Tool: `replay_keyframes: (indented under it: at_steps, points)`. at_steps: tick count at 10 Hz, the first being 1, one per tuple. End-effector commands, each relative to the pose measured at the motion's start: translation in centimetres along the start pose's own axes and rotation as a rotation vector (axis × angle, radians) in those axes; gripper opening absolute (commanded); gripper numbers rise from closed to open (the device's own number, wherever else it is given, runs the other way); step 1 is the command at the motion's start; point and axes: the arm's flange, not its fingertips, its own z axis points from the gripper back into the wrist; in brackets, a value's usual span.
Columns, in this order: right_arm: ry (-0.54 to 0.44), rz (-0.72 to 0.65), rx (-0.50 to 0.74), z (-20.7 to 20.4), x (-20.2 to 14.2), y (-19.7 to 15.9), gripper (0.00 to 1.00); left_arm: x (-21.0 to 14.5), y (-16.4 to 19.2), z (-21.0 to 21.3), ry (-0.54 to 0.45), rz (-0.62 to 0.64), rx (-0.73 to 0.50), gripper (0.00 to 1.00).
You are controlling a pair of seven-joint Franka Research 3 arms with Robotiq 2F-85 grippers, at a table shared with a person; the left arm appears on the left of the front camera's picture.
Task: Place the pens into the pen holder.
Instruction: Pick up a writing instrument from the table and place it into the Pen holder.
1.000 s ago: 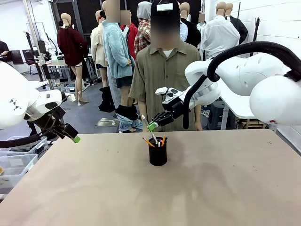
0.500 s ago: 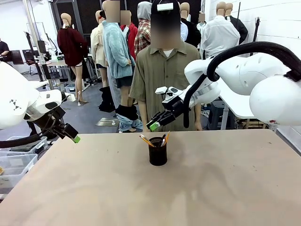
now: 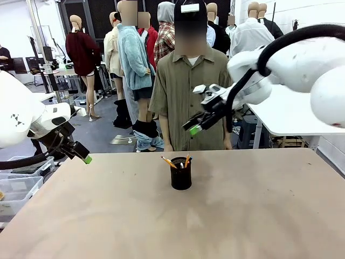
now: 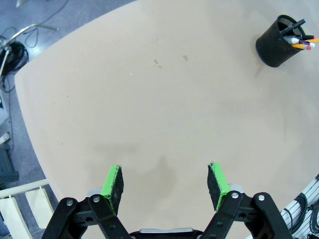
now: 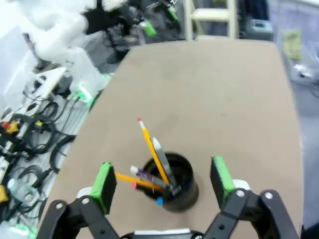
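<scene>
The small black cylindrical metal-mesh pen holder [image 3: 181, 177] stands mid-table so either arm can reach it, with the orange pencils and pens [image 5: 152, 162] leaning inside. The right gripper [image 3: 195, 128] hovers at its one o'clock, fingers spread and empty. The left gripper [image 3: 82, 155], at nine o'clock, waits wide apart, empty too.

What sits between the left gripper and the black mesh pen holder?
Nothing: bare tan table from the open left gripper to the black mesh pen holder, in the left wrist view.

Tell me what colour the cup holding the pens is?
Black. The cup shows best in the right wrist view.
</scene>
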Motion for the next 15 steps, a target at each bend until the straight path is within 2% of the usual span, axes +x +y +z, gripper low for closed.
replay_keyframes:
  at_steps: [1, 3, 5, 7, 8, 9, 15]
  points:
    - [0.075, -0.167, -0.2, 3.4, -1.1, 6.3, 1.0, 0.0, -0.3, -0.2, -0.005, 0.016, 0.016, 0.88]
    - [0.131, -0.31, -0.348, 6.9, -2.8, 10.3, 1.0, 0.0, -0.3, -0.2, -0.005, 0.016, 0.016, 0.88]
    - [0.108, -0.497, -0.517, 10.9, -5.0, 14.8, 1.0, 0.0, -0.3, -0.2, -0.005, 0.016, 0.016, 0.88]
    - [0.091, -0.603, -0.58, 12.3, -6.0, 16.6, 1.0, 0.0, -0.3, -0.2, -0.005, 0.016, 0.016, 0.88]
    - [0.136, -0.612, -0.555, 11.5, -5.9, 15.8, 1.0, 0.0, -0.3, -0.2, -0.005, 0.016, 0.016, 0.88]
    - [0.09, -0.541, -0.565, 13.5, -6.7, 16.3, 1.0, 0.0, -0.3, -0.2, -0.005, 0.016, 0.016, 0.88]
    - [0.09, -0.541, -0.565, 13.5, -6.7, 16.3, 1.0, 0.0, -0.3, -0.2, -0.005, 0.016, 0.016, 0.88]
